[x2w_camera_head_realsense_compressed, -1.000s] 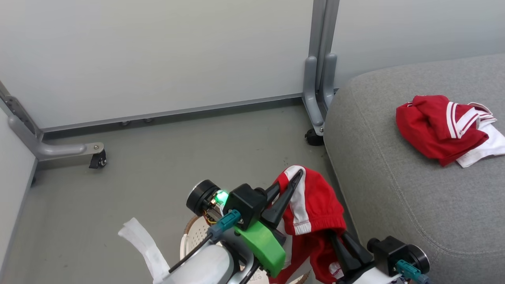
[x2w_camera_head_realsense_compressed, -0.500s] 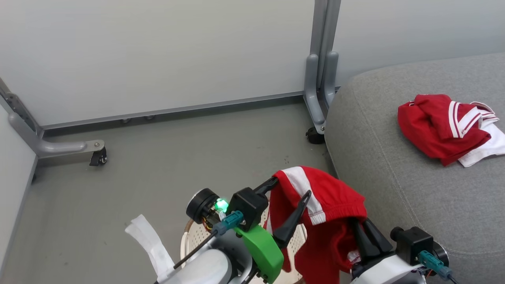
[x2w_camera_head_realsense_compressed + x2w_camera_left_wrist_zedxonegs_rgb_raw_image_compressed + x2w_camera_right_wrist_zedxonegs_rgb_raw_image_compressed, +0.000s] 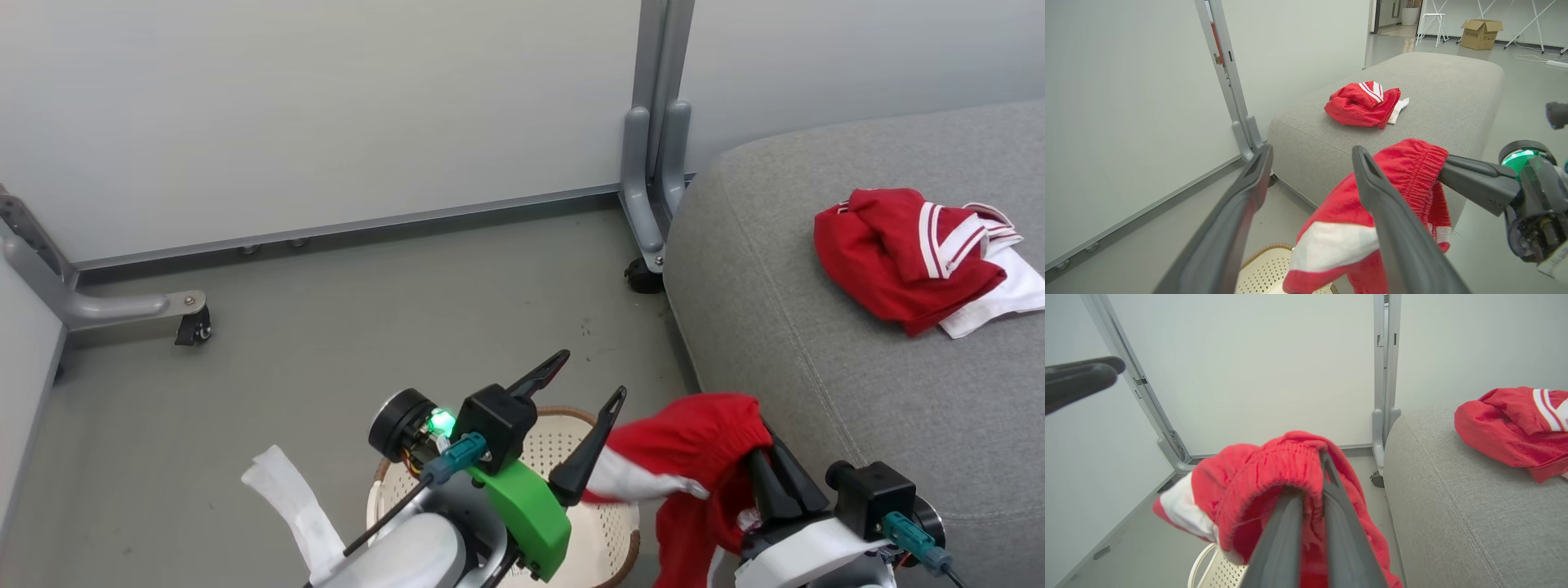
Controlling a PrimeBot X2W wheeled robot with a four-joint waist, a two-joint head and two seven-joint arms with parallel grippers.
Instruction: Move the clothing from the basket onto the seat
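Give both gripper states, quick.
Left gripper: open, gripping nothing.
Right gripper: shut on the red garment.

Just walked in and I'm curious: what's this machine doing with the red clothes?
A two-armed robot is moving laundry from a white basket onto the grey sofa seat. Its right fingers pinch the waistband of red shorts, which hang above the basket beside the seat's edge. Its left fingers stand wide open next to them, holding nothing. Another red garment with white stripes already lies crumpled on the seat.
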